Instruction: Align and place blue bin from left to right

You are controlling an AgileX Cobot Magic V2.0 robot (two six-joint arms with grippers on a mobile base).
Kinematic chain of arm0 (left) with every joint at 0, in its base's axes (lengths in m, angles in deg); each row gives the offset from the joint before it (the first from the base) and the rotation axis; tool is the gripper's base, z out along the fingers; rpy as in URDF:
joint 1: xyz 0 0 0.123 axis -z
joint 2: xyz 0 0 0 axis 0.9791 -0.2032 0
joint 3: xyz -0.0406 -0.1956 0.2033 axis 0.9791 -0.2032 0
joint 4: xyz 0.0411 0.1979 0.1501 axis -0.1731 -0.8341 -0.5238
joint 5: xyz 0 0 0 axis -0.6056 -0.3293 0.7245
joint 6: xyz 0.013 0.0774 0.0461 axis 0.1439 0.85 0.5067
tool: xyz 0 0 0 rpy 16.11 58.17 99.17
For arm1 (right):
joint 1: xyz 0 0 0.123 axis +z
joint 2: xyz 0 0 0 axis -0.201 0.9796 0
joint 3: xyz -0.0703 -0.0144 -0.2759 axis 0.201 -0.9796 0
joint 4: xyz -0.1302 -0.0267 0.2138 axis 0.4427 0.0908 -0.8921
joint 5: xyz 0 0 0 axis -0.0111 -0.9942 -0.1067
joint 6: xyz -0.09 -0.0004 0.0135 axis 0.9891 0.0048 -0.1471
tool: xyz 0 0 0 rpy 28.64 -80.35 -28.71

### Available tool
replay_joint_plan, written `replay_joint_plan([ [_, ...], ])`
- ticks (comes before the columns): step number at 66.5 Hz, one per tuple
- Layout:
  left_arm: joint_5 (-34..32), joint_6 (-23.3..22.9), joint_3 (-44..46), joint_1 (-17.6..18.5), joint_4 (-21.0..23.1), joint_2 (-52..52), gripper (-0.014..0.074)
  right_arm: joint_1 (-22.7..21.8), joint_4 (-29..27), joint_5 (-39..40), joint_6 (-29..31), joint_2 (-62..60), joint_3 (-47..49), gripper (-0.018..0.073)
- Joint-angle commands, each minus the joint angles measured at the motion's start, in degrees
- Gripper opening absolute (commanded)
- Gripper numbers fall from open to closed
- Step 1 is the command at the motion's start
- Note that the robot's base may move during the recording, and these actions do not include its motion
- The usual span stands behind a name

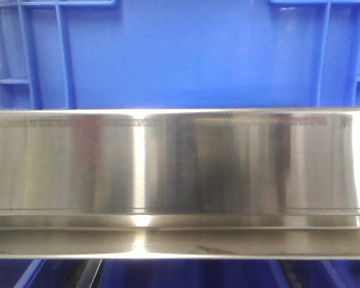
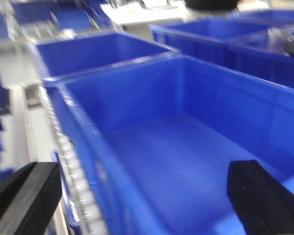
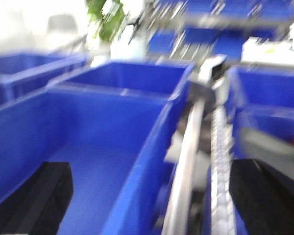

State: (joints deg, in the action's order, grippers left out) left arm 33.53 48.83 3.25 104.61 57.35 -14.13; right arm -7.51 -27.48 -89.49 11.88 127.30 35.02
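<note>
Below, blue bin (image 2: 196,147), left gripper (image 2: 142,203) spread wide astride its wall

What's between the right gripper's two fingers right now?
In the right wrist view, a wall of the blue bin and a metal rail lie between the open fingers of the right gripper.

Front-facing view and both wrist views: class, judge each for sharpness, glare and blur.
Front-facing view: sharp enough, with a bright vertical glare streak on the steel rail below the blue bin. Left wrist view: soft with blur, the bins beyond the black fingers blurred. Right wrist view: blurriest, its upper left washed out white.
</note>
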Motion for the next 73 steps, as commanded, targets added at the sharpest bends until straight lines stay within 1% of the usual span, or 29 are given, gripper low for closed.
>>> replay_joint_plan([
  [1, 4.2, -0.6, 6.9, 0.2, 0.9, -6.4, 0.0590, 0.9, -0.1, -4.9, 0.7, 6.2, 5.7, 0.0549],
  [3, 5.8, -0.9, 9.9, 0.0, 0.9, -8.4, 0.0590, 1.1, 0.0, -6.9, 0.7, 8.3, 7.8, 0.0549],
  [10, 13.1, -4.6, 19.3, -1.8, 0.9, -16.2, 0.0590, 1.1, 0.9, -15.3, 0.7, 16.5, 17.0, 0.0549],
  [17, 19.5, -5.1, 27.6, -3.7, 0.9, -23.0, 0.0590, 1.1, 3.6, -23.9, 0.5, 24.0, 26.0, 0.0549],
  [26, 28.1, -8.0, 37.5, -6.8, 0.5, -31.4, 0.0590, 1.1, 10.5, -35.8, -6.5, 33.6, 38.9, 0.0549],
  [31, 32.4, -8.1, 41.0, -8.7, 0.9, -35.1, 0.0590, 1.2, 11.1, -35.8, -8.8, 38.1, 44.3, 0.0549],
  [34, 34.3, -8.1, 43.0, -9.3, 0.9, -37.2, 0.0590, 1.9, 10.8, -35.8, -8.9, 40.2, 46.7, 0.0549],
  [40, 34.3, -8.1, 45.2, -9.5, 0.9, -40.6, 0.0590, 4.0, 10.8, -35.8, -9.2, 42.9, 49.3, 0.0549],
  [46, 34.3, -8.1, 47.0, -9.5, 0.9, -43.4, 0.0590, 5.8, 10.8, -35.8, -10.9, 45.6, 50.0, 0.0549],
  [54, 34.3, -8.1, 48.1, -9.5, 1.6, -46.2, 0.0590, 5.9, 10.8, -35.8, -12.5, 49.1, 50.0, 0.0549],
  [73, 34.3, -8.1, 48.1, -9.5, 1.6, -51.5, 0.0590, 5.0, 11.2, -35.8, -13.3, 56.2, 50.0, 0.0549],
])
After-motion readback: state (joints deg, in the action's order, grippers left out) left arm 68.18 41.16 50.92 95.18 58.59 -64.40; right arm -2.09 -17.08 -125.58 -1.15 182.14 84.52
